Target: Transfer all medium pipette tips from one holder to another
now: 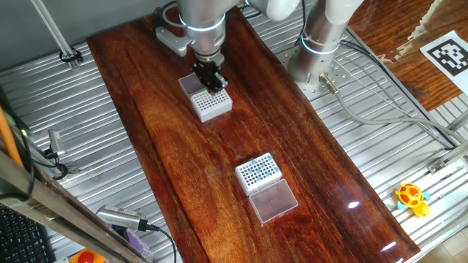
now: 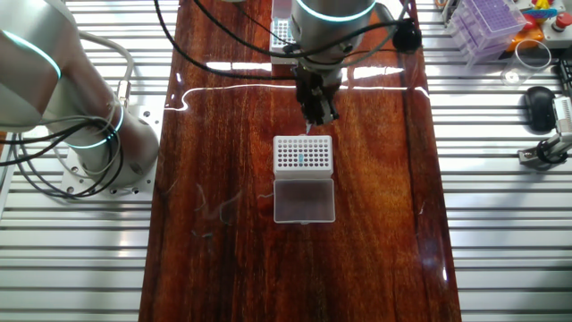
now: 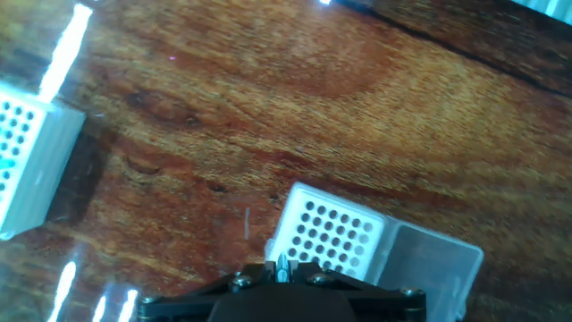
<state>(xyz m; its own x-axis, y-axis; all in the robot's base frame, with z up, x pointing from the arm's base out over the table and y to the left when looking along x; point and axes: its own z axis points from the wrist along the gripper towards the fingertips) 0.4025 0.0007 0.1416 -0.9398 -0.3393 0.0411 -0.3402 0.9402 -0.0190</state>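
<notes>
Medium pipette tips (image 2: 302,159) sit in the white rack (image 2: 303,153) mid-table. The tool (image 2: 318,121) hangs just above that rack's far edge, seemingly pinching one tip. Lowering should be straight, centred over an open hole.

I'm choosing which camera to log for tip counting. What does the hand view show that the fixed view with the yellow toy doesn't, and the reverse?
Only the hand view: close up, the separate holes of the white plastic rack under the gripper, and teal dots in the second white rack at the left edge. Only the fixed view: both racks whole, each with its clear lid lying open, plus the yellow toy. Both: the two racks, the gripper and the red-brown wooden tabletop.
</notes>
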